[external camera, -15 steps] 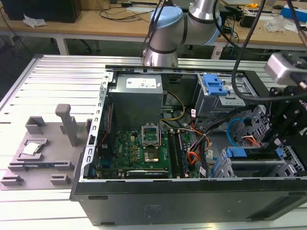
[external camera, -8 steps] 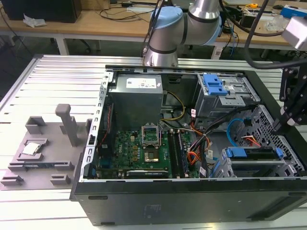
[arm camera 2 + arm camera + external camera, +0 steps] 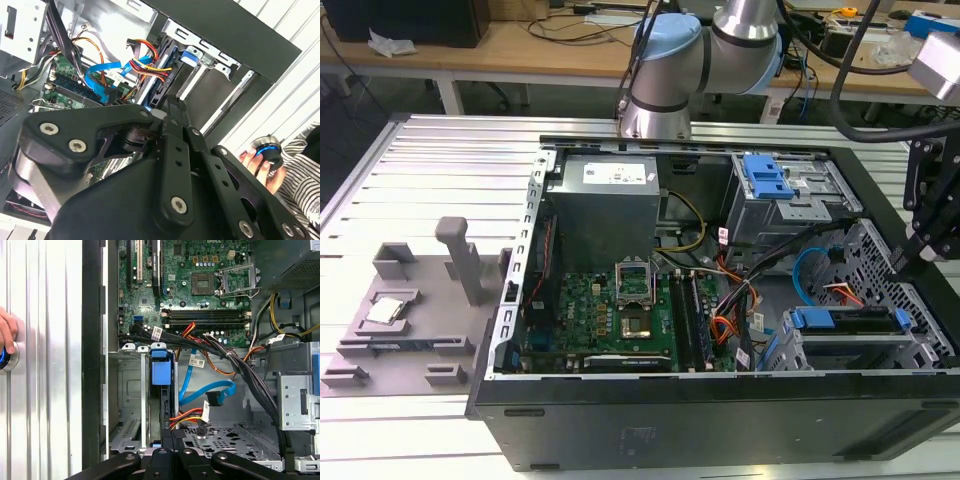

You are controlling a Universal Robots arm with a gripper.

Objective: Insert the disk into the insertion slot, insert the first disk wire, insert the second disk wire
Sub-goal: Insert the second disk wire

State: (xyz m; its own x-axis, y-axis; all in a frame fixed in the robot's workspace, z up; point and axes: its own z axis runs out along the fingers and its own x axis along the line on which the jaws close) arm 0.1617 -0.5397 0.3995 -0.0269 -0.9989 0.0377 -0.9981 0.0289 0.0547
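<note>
The disk (image 3: pixel 845 322), framed by its blue carrier (image 3: pixel 161 372), sits on edge inside the insertion slot (image 3: pixel 850 352), the low grey cage at the case's corner on the exterior view's right. My gripper (image 3: pixel 900 262) hangs just above the disk's end, with its black fingers (image 3: pixel 172 107) close together and nothing seen between them. In the first wrist view the gripper (image 3: pixel 167 435) lines up over the disk's edge. A loose blue data wire (image 3: pixel 207 395) ends in a free plug beside the disk. A red, yellow and orange power wire (image 3: pixel 187 416) with a black plug lies near it, apart from the disk.
A taller grey bay with a blue clip (image 3: pixel 767 180) stands behind the cage. The motherboard (image 3: pixel 610 310) and power supply (image 3: pixel 605 200) take up the case's other half. A person's hand (image 3: pixel 6 335) rests on a round knob (image 3: pixel 265 150) outside the case. A grey fixture (image 3: pixel 410 300) lies on the table.
</note>
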